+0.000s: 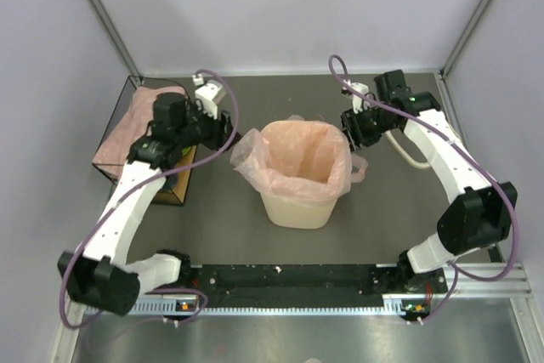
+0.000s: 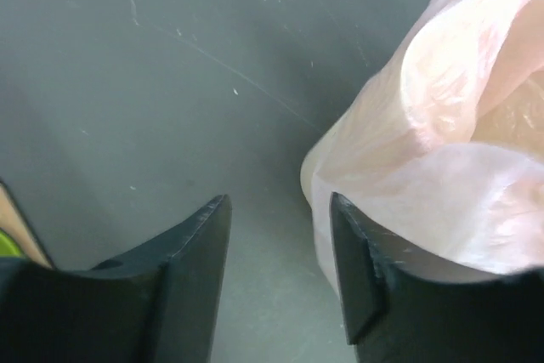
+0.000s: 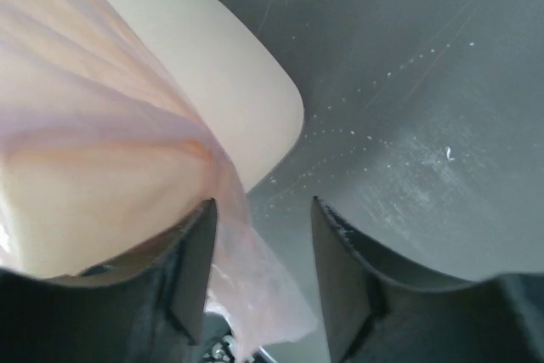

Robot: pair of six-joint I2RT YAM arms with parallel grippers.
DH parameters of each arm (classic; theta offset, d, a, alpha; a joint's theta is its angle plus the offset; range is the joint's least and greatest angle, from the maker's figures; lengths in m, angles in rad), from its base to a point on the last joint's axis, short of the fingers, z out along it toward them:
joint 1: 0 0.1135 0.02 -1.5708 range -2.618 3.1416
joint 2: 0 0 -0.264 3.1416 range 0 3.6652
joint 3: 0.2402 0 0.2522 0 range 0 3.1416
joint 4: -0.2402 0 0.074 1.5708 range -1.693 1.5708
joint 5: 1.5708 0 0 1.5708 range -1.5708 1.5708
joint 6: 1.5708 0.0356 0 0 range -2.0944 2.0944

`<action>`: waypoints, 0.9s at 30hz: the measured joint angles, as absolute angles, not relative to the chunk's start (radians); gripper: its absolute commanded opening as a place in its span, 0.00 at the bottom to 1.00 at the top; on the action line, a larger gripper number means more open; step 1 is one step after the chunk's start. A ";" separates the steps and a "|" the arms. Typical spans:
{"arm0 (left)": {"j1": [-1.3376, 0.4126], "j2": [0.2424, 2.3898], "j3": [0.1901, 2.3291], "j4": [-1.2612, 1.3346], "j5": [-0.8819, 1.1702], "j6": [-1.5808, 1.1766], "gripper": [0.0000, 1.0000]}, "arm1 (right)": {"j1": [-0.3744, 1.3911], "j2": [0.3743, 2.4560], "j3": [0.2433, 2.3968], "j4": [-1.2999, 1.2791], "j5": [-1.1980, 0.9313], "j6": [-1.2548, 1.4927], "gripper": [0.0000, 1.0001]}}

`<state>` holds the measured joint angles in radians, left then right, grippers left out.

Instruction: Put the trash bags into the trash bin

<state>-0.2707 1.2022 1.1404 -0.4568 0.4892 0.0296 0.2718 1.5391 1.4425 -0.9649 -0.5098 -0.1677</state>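
The cream-beige trash bin stands upright mid-table. A pale pink trash bag lines it, its film draped over the rim and flaring out on the left and right. My left gripper is open just left of the bin; in the left wrist view the bag bulges beside the right finger, with nothing between the fingers. My right gripper is open at the bin's right rim; in the right wrist view a loose flap of the bag hangs between the fingers beside the bin wall. A folded stack of pink bags lies at the far left.
The stack rests on a dark wire-framed box with orange-brown sides under my left arm. A white cable loops on the table behind my right arm. Grey walls close the back and both sides.
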 measured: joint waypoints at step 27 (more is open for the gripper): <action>-0.508 1.389 1.717 -1.123 0.532 0.556 0.25 | 0.106 1.428 1.345 -1.251 -0.712 -0.212 0.81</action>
<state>-0.5076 1.3888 1.7168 -1.1229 0.5316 0.5564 0.1062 1.4281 1.3449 -1.2507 -0.7116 -0.2123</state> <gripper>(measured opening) 0.441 0.847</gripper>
